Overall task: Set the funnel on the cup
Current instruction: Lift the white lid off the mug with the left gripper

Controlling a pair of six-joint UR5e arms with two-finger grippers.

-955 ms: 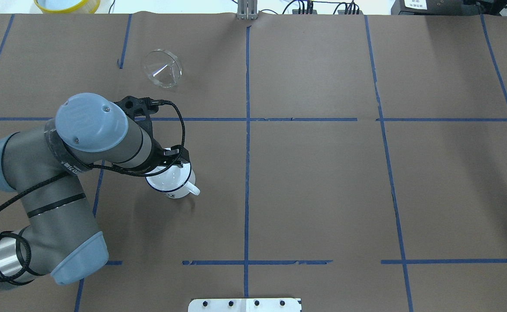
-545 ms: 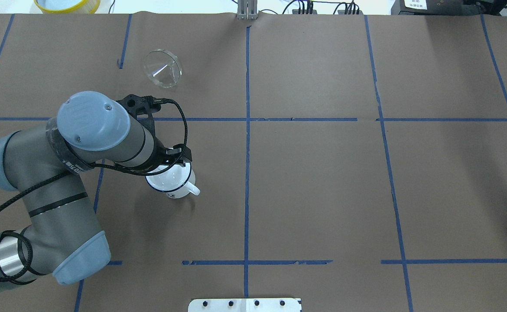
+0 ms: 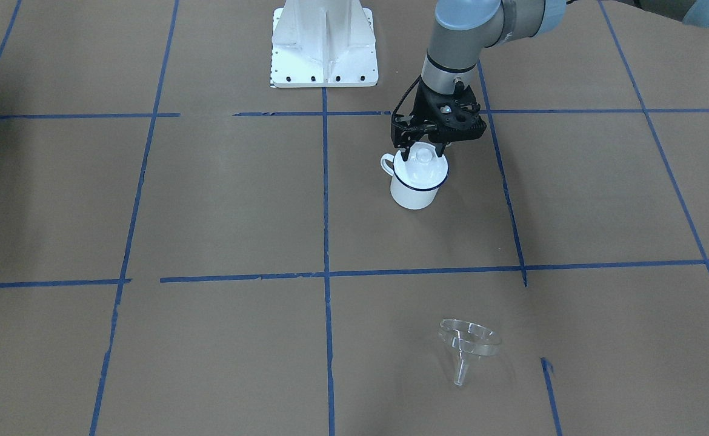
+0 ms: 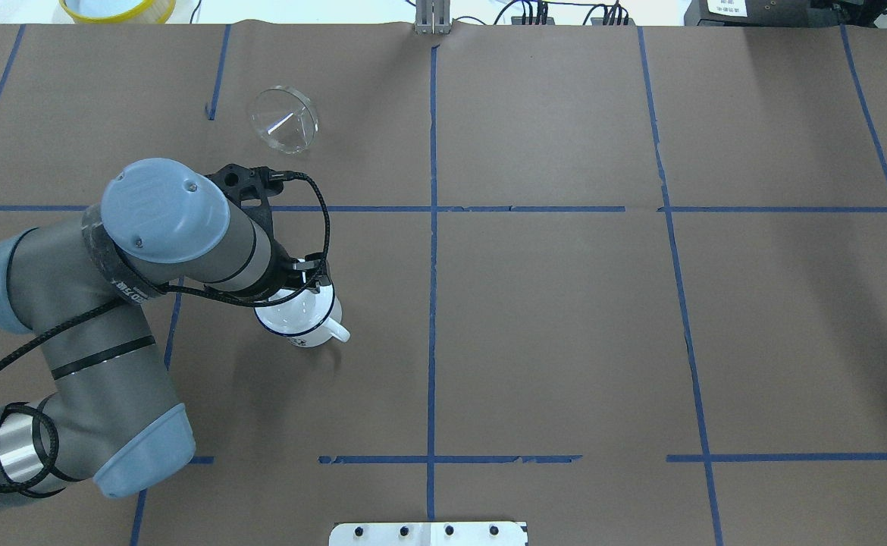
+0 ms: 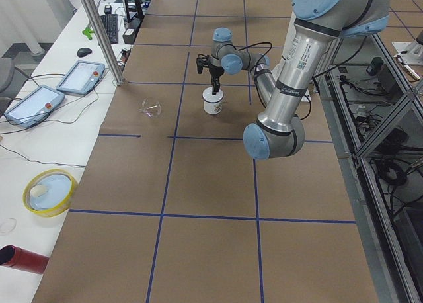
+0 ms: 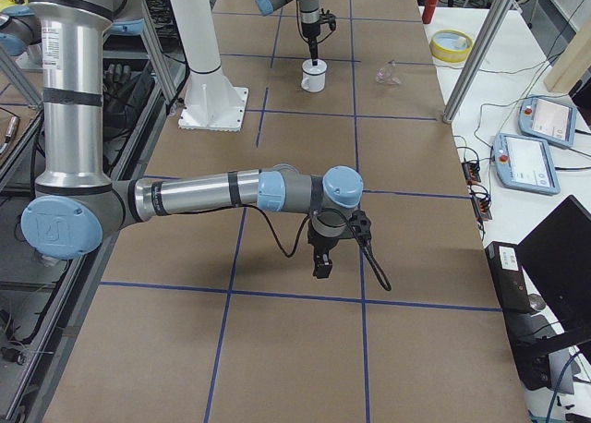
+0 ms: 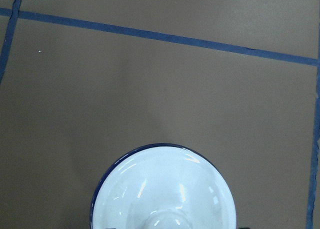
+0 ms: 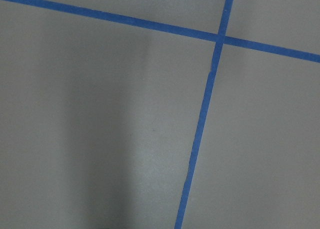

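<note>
The white enamel cup [image 3: 414,195] with a dark-blue rim stands on the brown paper, its handle toward the robot's right; it also shows in the overhead view [image 4: 313,337]. A flat white lid [image 3: 418,171] with a knob covers it and fills the bottom of the left wrist view [image 7: 165,189]. My left gripper [image 3: 424,149] hangs straight over the lid, fingers on either side of the knob, apparently open. The clear funnel [image 3: 468,342] lies on its side farther from the robot [image 4: 284,121]. My right gripper [image 6: 320,268] hovers low over bare paper, far from both; it is open.
The white robot base plate [image 3: 324,42] sits at the robot's edge. A yellow-rimmed dish [image 4: 117,7] lies beyond the paper's far edge. A metal pole [image 5: 99,32] and teach pendants [image 5: 82,75] stand on the operators' side. Blue tape lines grid the paper.
The left arm has shifted slightly, bringing the gripper a little closer over the lid's knob. Cup, lid and funnel have not moved.
</note>
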